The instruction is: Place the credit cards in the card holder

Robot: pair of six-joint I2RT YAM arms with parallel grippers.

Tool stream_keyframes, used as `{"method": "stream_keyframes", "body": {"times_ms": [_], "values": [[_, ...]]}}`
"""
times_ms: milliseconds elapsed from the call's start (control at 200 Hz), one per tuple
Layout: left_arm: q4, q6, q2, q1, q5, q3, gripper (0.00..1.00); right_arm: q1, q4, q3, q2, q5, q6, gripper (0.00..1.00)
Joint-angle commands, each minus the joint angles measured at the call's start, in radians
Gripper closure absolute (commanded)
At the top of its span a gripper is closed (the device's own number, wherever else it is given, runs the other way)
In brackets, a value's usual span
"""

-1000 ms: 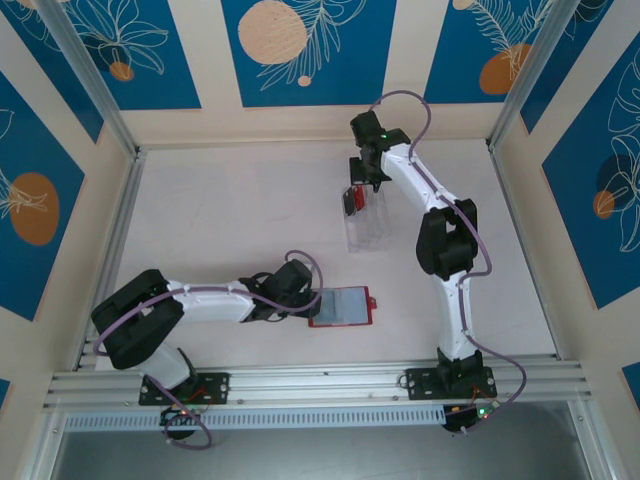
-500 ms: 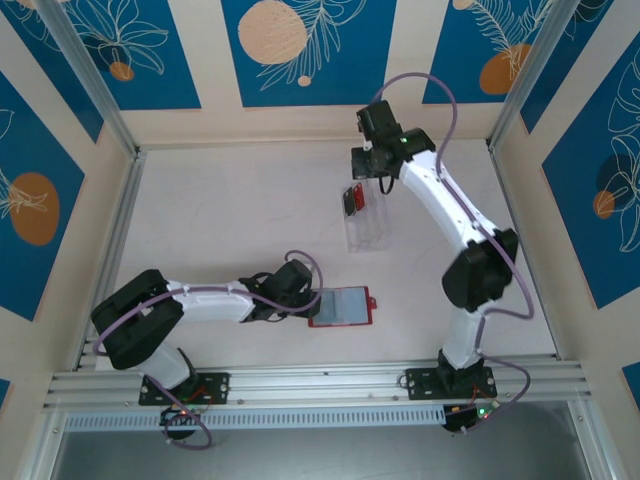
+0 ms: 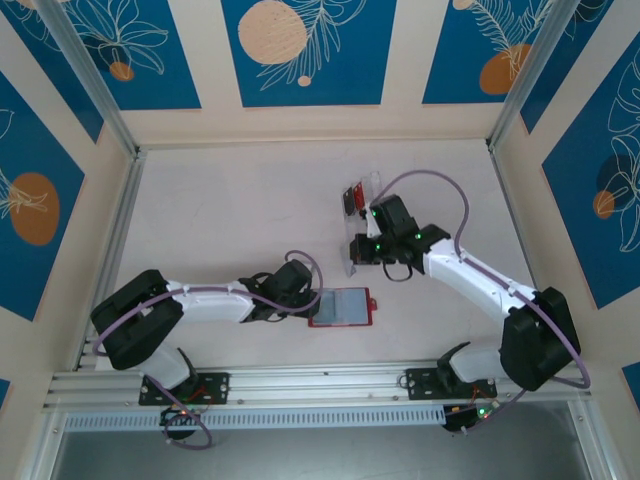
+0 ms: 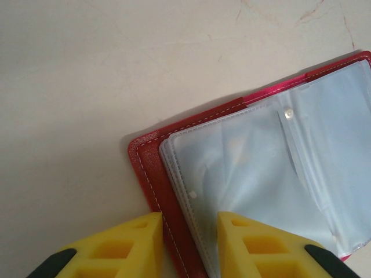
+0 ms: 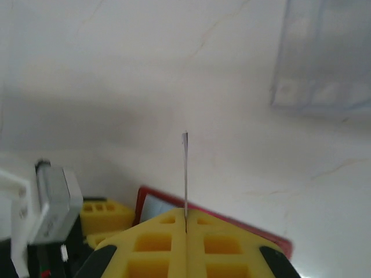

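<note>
Right gripper [image 5: 185,215] pinched tight on one credit card [image 5: 185,168], which is edge-on, so its colour can't be told.
Left gripper [image 4: 188,223]: yellow fingers [image 4: 136,240] apart, straddling the stitched edge of the card holder [image 4: 152,174] — glossy red cover, open flat on the pale table [image 3: 230,210] near the front, cloudy sleeves [image 4: 261,168] upward. Red and black cards [image 3: 352,198] sit at the clear tray [image 5: 324,58], farther back.
</note>
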Motion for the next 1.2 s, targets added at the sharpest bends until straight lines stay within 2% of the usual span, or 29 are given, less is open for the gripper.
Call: {"method": "stream_keyframes", "body": {"times_ms": [0,175,315,485,640,910,1190], "values": [[-0.084,0.026,0.008,-0.019,0.014,-0.013,0.72,0.021,0.222,-0.128,-0.074,-0.104,0.151,1.00],[-0.096,0.034,0.019,-0.020,0.018,-0.002,0.72,0.044,0.366,-0.336,-0.201,-0.041,0.313,1.00],[-0.101,0.039,0.031,-0.022,0.023,0.005,0.72,0.085,0.390,-0.421,-0.269,0.042,0.380,1.00],[-0.103,0.040,0.033,-0.022,0.023,0.006,0.72,0.133,0.463,-0.497,-0.266,0.091,0.464,1.00],[-0.104,0.038,0.027,-0.023,0.024,0.000,0.72,0.189,0.464,-0.531,-0.262,0.188,0.505,1.00],[-0.104,0.041,0.024,-0.024,0.026,-0.001,0.72,0.199,0.574,-0.588,-0.230,0.188,0.583,1.00],[-0.096,0.039,0.016,-0.024,0.026,-0.016,0.72,0.199,0.603,-0.584,-0.224,0.159,0.592,1.00]]}}
